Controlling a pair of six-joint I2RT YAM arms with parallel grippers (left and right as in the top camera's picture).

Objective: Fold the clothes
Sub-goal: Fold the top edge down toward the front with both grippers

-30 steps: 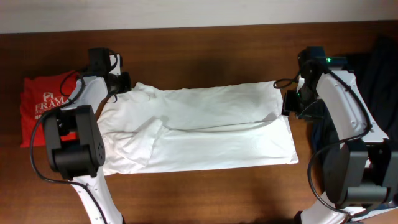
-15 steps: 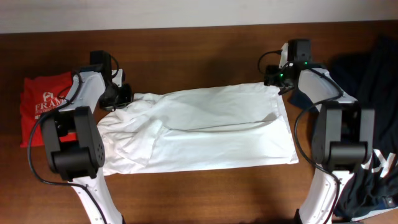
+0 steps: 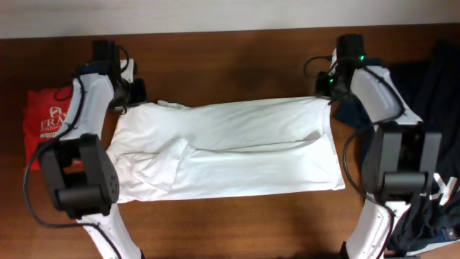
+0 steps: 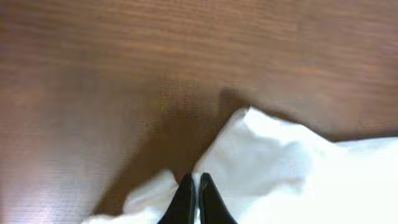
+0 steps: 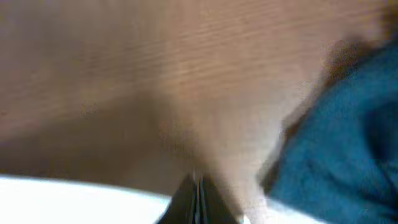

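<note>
White cloth garment (image 3: 237, 147) lies spread flat across the middle of the brown wooden table (image 3: 230, 65), long axis left to right, rumpled and bunched at its left end, smoother at the right. Left gripper (image 3: 138, 97) sits at the garment's far left corner; in the wrist view its fingers (image 4: 186, 196) are pressed nearly together with white fabric (image 4: 280, 162) nipped between them. Right gripper (image 3: 325, 92) is at the far right corner; its wrist view is blurred, but the jaws look closed to a thin line (image 5: 197, 186) and seem to pinch the cloth's edge (image 5: 74, 199). Red fabric bag with white lettering (image 3: 44, 119) lies at the table's left edge, apart from the garment. Dark blue clothing (image 3: 438, 79) is heaped at the right, just beside the right gripper (image 5: 336, 143)
</note>
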